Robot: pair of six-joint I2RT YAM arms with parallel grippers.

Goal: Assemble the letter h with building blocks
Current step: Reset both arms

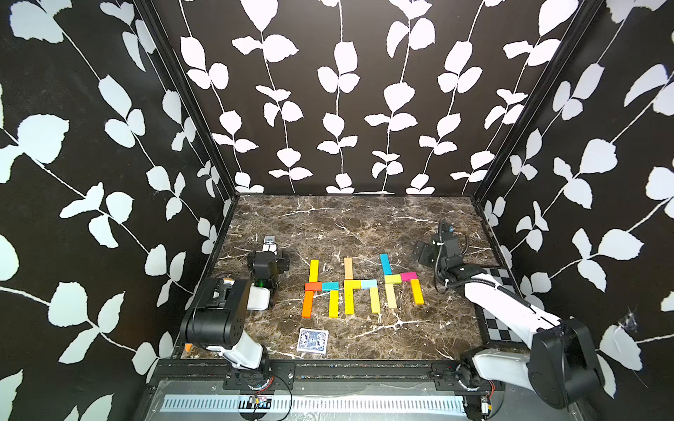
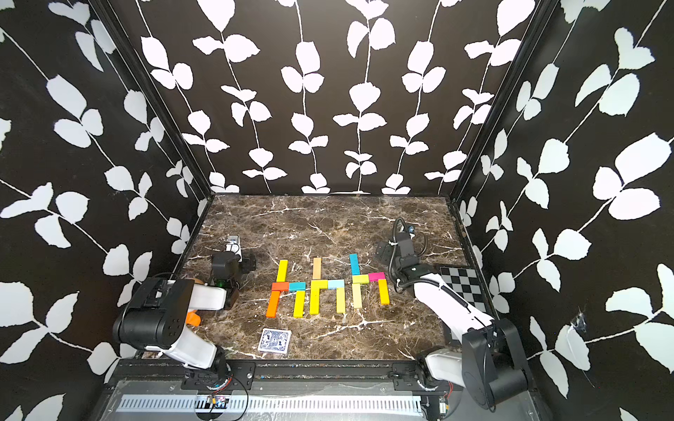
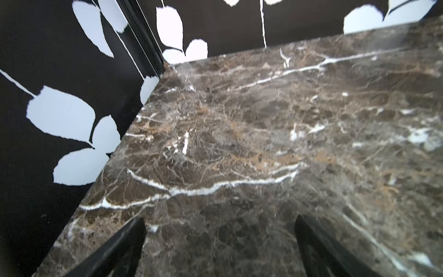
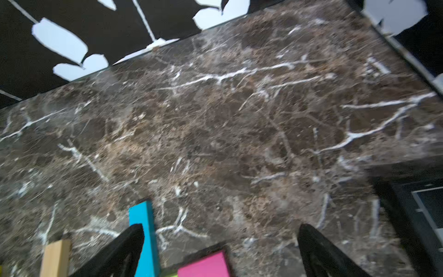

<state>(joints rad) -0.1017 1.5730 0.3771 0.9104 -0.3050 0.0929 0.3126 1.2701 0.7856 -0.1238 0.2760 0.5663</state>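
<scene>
Building blocks (image 1: 349,295) sit beside our right gripper (image 4: 221,227), farther from left gripper (image 3: 220,219); stems point away; both gape empty.

Three walls (image 1: 328,91) of black wallpaper printed with white leaves on vines enclose a brown marble tabletop (image 1: 364,226) veined in white; black metal corner posts (image 1: 191,109) rise at its far corners; a checkerboard panel (image 1: 499,328) lies along its right edge.
</scene>
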